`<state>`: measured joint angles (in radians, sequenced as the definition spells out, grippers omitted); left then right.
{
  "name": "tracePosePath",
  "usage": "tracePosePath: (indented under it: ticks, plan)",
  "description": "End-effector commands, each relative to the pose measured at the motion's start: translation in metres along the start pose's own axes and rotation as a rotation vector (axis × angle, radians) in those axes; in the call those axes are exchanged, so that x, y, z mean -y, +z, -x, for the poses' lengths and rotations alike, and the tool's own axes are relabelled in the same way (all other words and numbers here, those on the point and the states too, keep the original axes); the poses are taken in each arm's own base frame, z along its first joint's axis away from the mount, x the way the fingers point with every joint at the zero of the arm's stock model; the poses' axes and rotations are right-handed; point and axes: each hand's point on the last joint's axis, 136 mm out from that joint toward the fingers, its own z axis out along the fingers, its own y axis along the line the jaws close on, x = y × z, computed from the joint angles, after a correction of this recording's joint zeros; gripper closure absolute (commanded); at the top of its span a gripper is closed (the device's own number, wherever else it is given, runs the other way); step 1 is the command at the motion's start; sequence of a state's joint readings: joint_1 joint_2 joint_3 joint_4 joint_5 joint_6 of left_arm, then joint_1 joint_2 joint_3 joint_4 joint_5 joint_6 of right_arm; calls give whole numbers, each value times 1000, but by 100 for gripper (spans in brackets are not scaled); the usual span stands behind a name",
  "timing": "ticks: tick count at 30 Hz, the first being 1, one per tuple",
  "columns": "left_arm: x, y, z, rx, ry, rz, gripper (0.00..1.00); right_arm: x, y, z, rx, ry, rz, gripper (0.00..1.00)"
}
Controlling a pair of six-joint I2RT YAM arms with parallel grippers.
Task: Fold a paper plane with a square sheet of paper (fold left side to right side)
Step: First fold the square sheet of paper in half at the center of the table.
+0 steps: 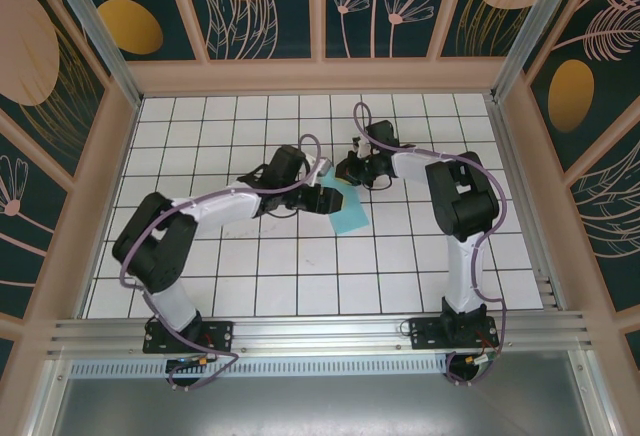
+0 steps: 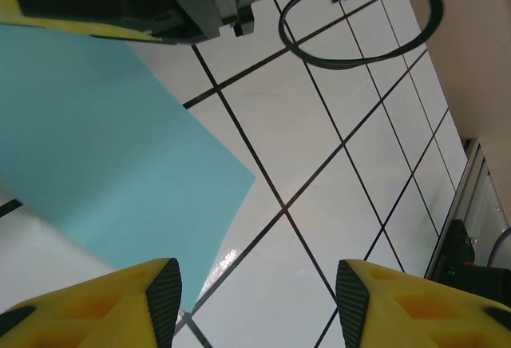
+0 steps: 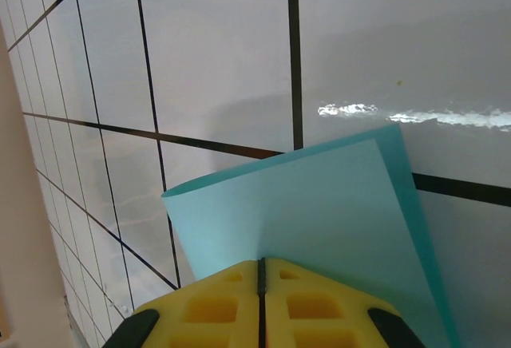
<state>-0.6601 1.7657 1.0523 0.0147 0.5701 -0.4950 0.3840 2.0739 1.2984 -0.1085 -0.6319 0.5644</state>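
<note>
Turquoise paper sheet (image 1: pixel 350 212), doubled, pinched at its 12 o'clock edge by right gripper (image 3: pixel 261 272); left gripper (image 2: pixel 259 284) spread at 9 o'clock.

The square sheet of paper (image 3: pixel 319 220) is showing smooth and matt, while the white gridded desk (image 3: pixel 383 45) is gleaming glossy, mirroring the lights; the yellow jaws are looking like matt moulded plastic.

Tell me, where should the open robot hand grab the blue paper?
Probably the free corner of the paper nearest the left gripper, sliding in edge-on from the left. The sheet is thin, and the right gripper pinches its other edge.
</note>
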Motion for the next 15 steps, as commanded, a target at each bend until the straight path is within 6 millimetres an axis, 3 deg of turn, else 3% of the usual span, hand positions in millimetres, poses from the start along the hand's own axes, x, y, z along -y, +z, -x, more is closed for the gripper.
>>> tracePosePath:
  ticks: [1, 15]
  plan:
    - [10, 13, 5, -23, 8, -77, 44, -5, -2, -1, 7, 6, 2, 90]
    - [-25, 60, -17, -120, -39, -27, 46, -18, -6, 4, 9, -8, 41, 89]
